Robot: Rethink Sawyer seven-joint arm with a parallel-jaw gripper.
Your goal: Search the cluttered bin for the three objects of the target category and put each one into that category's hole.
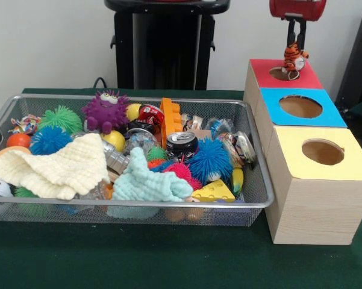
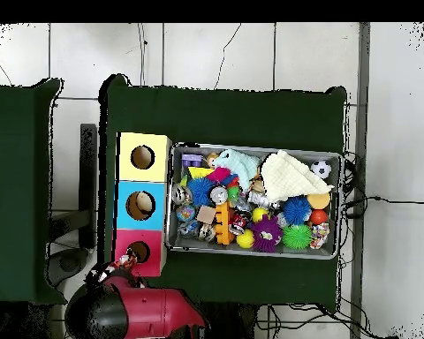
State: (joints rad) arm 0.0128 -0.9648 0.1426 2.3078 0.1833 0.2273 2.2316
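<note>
Claw (image 1: 296, 48) is pinching a small orange striped tiger plush (image 1: 294, 58), dangling it right over the round hole of the red-topped wooden box (image 1: 307, 76) directly below, lined up for dropping.

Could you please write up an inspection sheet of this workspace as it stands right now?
Surface: green cloth covers the table under bin and boxes.
Job's things: tiger toy hangs in the gripper over the red box's hole; blue box and yellow box holes look empty.
Clutter: wire bin heaped with spiky balls, purple monster, cans, cream cloth, mint cloth, cheese wedge.
Gripper: shut on the tiger toy.
Cables: black cable behind the bin; more on the floor in the overhead view.
Surroundings: white wall, tiled floor.
</note>
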